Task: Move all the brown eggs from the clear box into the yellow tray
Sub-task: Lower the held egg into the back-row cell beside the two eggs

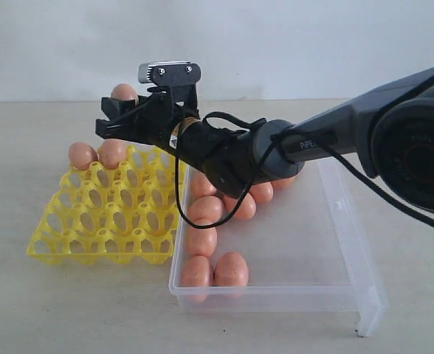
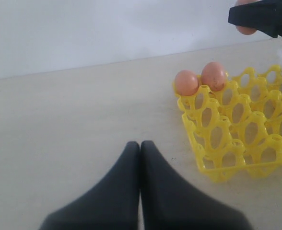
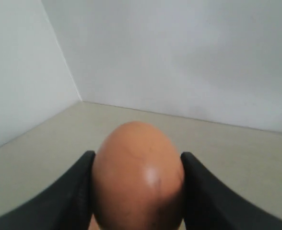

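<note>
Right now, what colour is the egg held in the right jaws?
Orange-brown egg, plain; the right wrist view shows it best.

I've got a plain white wall [image 1: 291, 44] running across the far side. Below it, a pale beige tabletop [image 1: 32, 310], matte and smooth. Light's soft and even, shadows faint. My right wrist view shows two white walls meeting at a corner [image 3: 64, 62].

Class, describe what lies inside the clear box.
Brown eggs lie inside the clear box, clustered along the side nearest the yellow tray. The right arm covers the far ones, so their count is unknown.
</note>
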Tool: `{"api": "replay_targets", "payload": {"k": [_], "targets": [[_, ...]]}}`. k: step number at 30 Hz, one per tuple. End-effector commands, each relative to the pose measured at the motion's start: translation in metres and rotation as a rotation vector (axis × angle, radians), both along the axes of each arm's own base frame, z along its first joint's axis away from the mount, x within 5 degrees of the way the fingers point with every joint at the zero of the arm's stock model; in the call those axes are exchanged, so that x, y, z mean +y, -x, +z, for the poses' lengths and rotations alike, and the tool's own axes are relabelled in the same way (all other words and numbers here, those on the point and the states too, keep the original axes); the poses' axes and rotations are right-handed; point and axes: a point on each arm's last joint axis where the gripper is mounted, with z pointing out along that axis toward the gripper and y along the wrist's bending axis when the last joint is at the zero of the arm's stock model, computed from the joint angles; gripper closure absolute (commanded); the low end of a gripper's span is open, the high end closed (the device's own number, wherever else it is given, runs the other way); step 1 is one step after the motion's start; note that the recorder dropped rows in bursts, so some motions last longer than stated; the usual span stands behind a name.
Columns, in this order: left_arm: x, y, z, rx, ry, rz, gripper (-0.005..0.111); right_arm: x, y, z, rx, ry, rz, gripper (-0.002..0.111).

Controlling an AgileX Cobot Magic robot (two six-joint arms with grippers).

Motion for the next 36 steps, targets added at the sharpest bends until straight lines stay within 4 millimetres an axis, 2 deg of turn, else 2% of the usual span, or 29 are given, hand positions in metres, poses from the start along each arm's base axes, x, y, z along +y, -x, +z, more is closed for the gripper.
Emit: {"api": "replay_targets", "payload": {"k": [1,6,12,16,22,36], "targets": [[0.000,0.000,0.000,-0.013,0.013,0.008,0.111,-0.014,-0.011,-0.006,0.107,0.073,-0.155,0.109],[0.000,0.000,0.000,-0.013,0.013,0.008,0.111,-0.015,-0.012,-0.008,0.079,0.134,-0.149,0.109],[0.000,0.000,0.000,-0.013,0.013,0.008,0.111,0.000,-0.009,0.002,0.011,0.218,0.003,0.109],[0.000,0.000,0.000,-0.013,0.013,0.008,0.111,0.004,-0.010,0.005,-0.010,0.241,0.044,0.109],[0.000,0.000,0.000,-0.013,0.013,0.008,0.111,-0.010,-0.021,-0.013,0.152,0.167,0.009,0.109],[0.000,0.000,0.000,-0.013,0.013,0.008,0.111,-0.008,-0.018,-0.022,0.143,0.210,0.080,0.109]]}}
